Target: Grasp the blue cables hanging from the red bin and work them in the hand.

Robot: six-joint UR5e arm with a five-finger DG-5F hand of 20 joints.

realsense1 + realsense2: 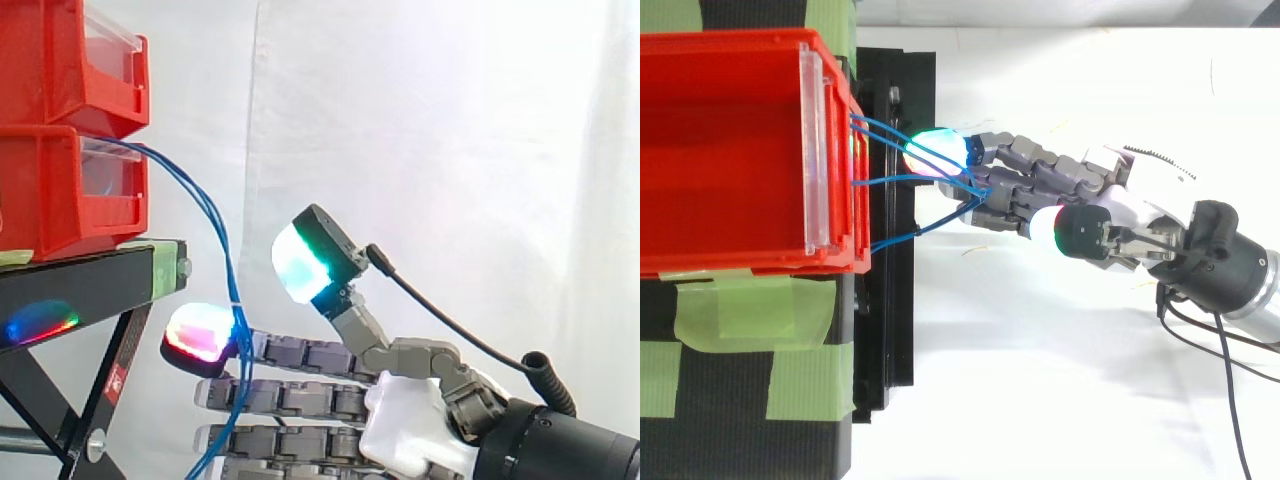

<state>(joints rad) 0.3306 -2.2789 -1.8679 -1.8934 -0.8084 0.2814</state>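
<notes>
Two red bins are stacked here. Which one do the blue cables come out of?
The lower red bin: the blue cables leave over its front edge, just beneath the upper red bin, then hang down across the hand.

Bins point(70, 190) are bright red with clear fronts. Cables point(215, 235) blue. Stand point(90, 275) is black, patched with lime-green tape point(750, 320). Curtain point(450, 150) plain white, table point(1040, 380) white too. Hand point(400, 420) is grey links plus a white palm; one pad point(300, 262) glows cyan-green, another point(200, 333) pink-red and white.
</notes>
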